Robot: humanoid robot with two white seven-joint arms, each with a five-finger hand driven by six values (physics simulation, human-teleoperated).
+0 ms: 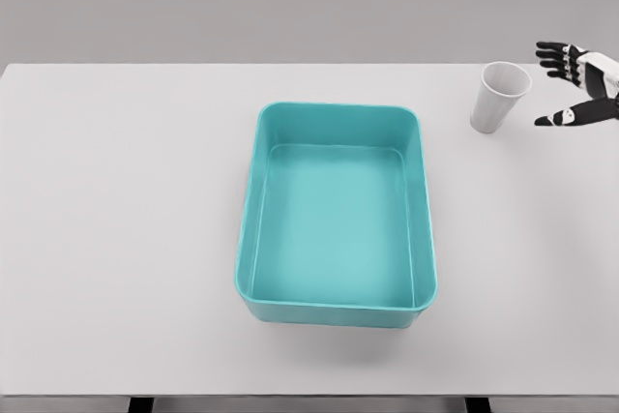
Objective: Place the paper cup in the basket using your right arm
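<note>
Teal basket [418,229] sits mid tabletop [116,239], nearest the cam, nothing in it. Farther back & to the right, white paper cup [500,97] stands upright on the tabletop. Just right of cup, right hand [578,86] w/ fingers spread, not touching it.

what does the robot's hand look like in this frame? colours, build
Only the right hand shows, at the right edge beside the paper cup. It is five-fingered and segmented: black fingers with white shell pieces over the knuckles and back of the hand. No cables or markings can be made out. The left arm is out of view.
</note>
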